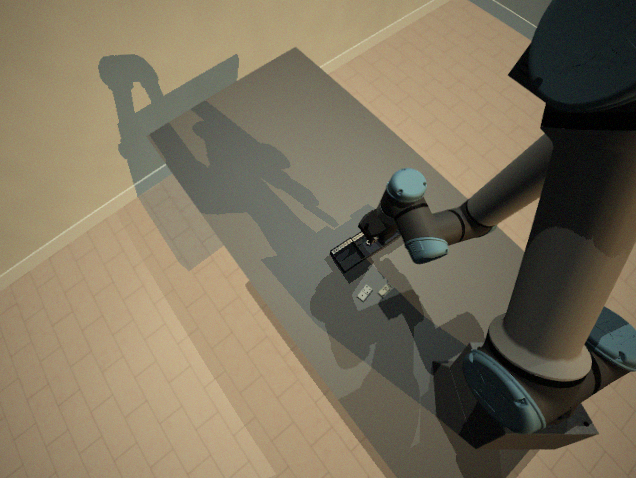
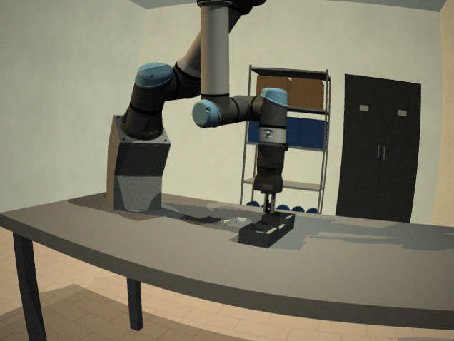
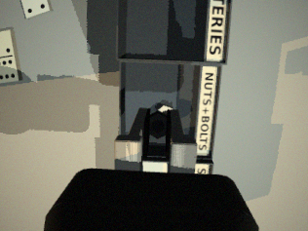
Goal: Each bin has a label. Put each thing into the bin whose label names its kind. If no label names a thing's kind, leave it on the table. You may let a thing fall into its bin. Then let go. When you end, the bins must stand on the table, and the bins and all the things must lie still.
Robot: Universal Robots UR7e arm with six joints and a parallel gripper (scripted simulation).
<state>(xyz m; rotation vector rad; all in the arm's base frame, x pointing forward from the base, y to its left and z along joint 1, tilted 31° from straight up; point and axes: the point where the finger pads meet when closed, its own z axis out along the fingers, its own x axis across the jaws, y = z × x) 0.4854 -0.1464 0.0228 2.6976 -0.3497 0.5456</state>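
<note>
My gripper (image 2: 269, 209) (image 3: 158, 123) points down over the middle bin, shut on a dark hexagonal nut (image 3: 157, 127). The middle bin (image 3: 141, 82) is labelled NUTS+BOLTS. A pale nut (image 3: 165, 107) lies inside it, partly hidden by the fingers. The bin labelled with a word ending in TERIES (image 1: 349, 261) (image 2: 253, 239) (image 3: 146, 28) adjoins it; no thing shows in the visible part. A third bin's label (image 3: 201, 169) starts with S; the hand hides most of that bin. A white thing (image 3: 155, 167) shows between the fingers there. Two white dominoes (image 1: 364, 292) (image 2: 240, 220) (image 3: 6, 64) lie on the table beside the bins.
The bins stand in one touching row on the grey table (image 1: 308, 128) (image 2: 183, 252). The robot's base block (image 2: 137, 190) stands on the table beyond the dominoes. Shadows of the arm fall across the bins and dominoes. A shelf and a dark cupboard (image 2: 380, 146) stand behind the table.
</note>
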